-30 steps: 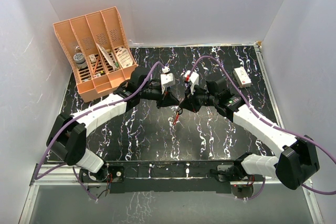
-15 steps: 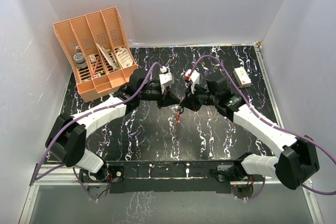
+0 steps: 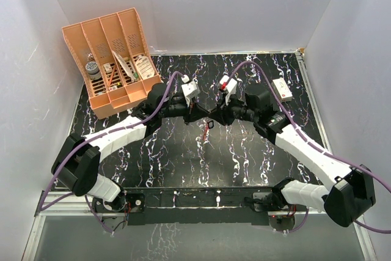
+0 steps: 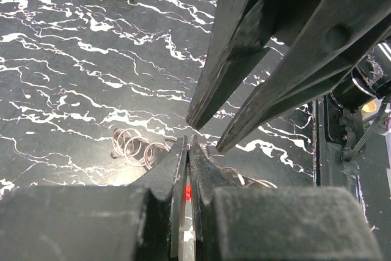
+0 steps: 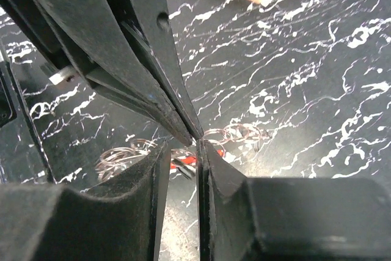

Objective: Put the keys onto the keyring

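At the middle of the black white-veined bench (image 3: 256,151) the two arms meet tip to tip. The left gripper (image 4: 187,145) has its jaws pressed together on the keyring (image 4: 187,191) with a long red tag. The right gripper (image 5: 183,146) is at its three o'clock, jaws slightly apart. Loose silver wire rings (image 4: 131,147) lie on the bench beneath. A small white rectangular box (image 3: 281,89) sits at two o'clock.

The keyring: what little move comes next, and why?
Probably the right gripper should back away a little: its jaws stand parted, while the left gripper is shut on the keyring, so the left alone seems to hold it.
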Controlling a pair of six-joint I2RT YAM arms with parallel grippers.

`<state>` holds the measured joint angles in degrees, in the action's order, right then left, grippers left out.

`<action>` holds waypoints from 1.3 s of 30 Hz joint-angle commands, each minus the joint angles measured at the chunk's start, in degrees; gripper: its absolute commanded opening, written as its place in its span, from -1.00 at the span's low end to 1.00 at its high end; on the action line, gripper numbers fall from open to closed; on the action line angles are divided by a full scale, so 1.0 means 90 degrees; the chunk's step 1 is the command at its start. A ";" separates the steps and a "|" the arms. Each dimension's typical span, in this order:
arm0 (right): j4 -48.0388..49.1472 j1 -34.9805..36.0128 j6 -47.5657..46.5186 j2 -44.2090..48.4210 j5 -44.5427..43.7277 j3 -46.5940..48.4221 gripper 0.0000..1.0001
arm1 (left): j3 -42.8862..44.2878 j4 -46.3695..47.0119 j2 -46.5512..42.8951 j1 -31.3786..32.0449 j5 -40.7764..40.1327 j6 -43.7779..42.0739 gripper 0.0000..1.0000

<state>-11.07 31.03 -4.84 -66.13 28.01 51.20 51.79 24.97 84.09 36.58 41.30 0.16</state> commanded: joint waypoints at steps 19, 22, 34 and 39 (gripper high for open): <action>0.1414 0.0039 0.1410 0.0806 -0.2386 -0.0394 -0.44 | -0.1135 0.4284 -0.0326 -0.0119 -0.0788 0.1962 -1.00; 0.1708 0.0038 0.1708 0.0807 -0.2603 -0.0498 -0.42 | -0.1217 0.5099 -0.0103 -0.0114 -0.0878 0.2261 -1.00; 0.2249 0.0039 0.2282 0.0743 -0.3097 -0.0565 -0.40 | -0.1289 0.6588 0.0457 -0.0118 -0.1276 0.2742 -1.00; 0.2369 0.0034 0.2456 0.0659 -0.3099 -0.0541 -0.40 | -0.1309 0.6965 0.0649 -0.0119 -0.1493 0.2833 -1.00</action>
<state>5.17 31.18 15.31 -59.75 1.41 45.93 40.07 79.15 89.47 35.75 30.28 24.77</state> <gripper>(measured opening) 0.298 0.010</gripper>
